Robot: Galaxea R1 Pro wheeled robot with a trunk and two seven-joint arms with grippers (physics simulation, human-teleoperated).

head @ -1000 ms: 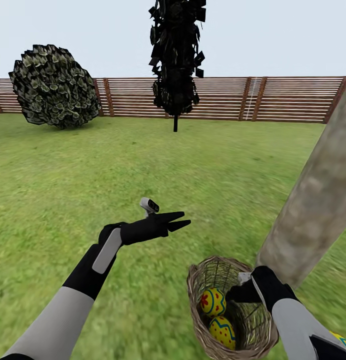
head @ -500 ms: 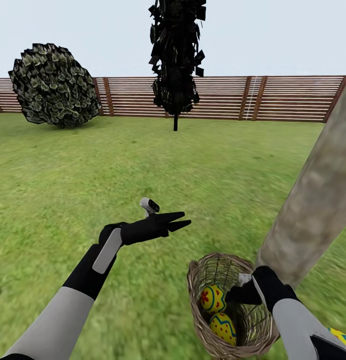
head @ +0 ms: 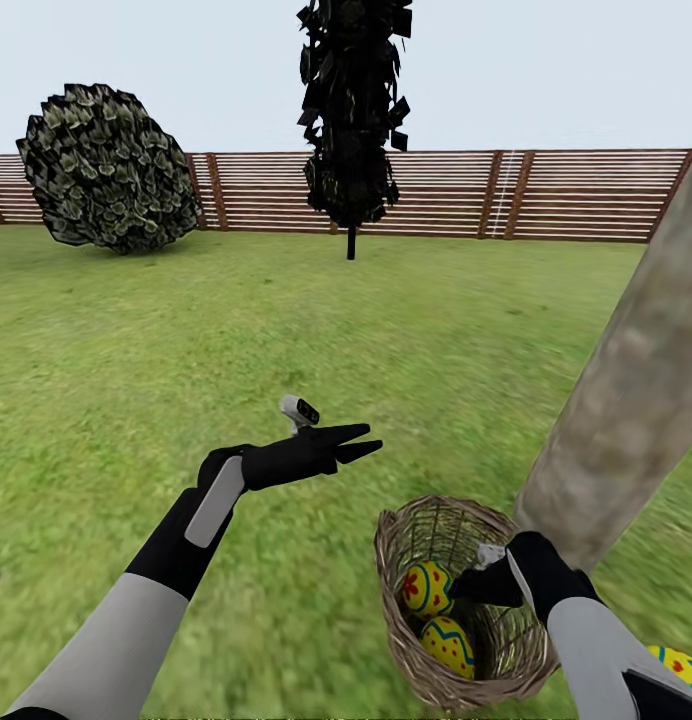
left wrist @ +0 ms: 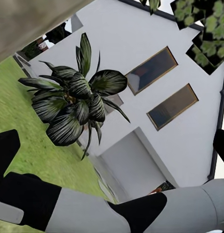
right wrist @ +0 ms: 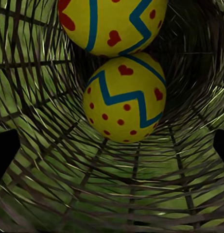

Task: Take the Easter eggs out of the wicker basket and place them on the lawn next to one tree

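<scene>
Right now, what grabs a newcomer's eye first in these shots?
Two yellow eggs with blue zigzags and red marks sit inside the wicker basket low on the grass, with the right gripper reaching in. A third egg peeks out by the right arm. A thick pale trunk leans just behind the basket.

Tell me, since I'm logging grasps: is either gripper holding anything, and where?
Nothing is held. The left gripper hangs open over the lawn; the right gripper reaches open into the wicker basket.
</scene>
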